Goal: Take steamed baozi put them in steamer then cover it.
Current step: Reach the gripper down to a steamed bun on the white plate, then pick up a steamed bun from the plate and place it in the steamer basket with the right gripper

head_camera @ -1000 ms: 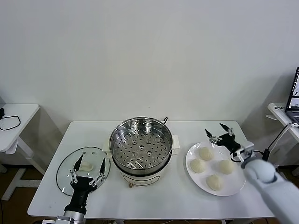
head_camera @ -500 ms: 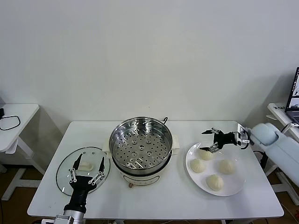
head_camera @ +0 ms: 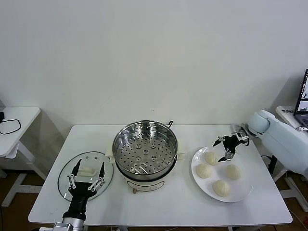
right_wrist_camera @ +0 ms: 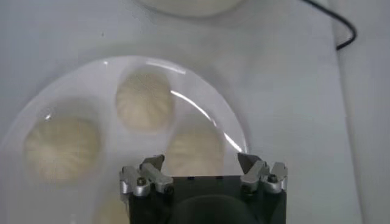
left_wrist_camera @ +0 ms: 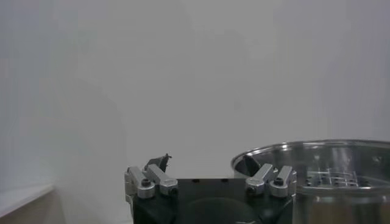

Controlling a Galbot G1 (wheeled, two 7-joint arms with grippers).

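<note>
I am holding the right gripper, jaws spread, over the plate of baozi, having swung it nearer. The left gripper, jaws open, is waiting over the cover beside the steamer.

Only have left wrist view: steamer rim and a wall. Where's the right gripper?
Observer: The right gripper hangs open above the white plate, over the far-side baozi.
Operator: Any baozi in the steamer?
Observer: None. The steamer tray is bare; all four baozi sit on the plate, as the head view shows.
Operator: Is the cover on?
Observer: No. The cover lies flat on the table to the steamer's left, with the left gripper open over it, fingers either side of its handle.
</note>
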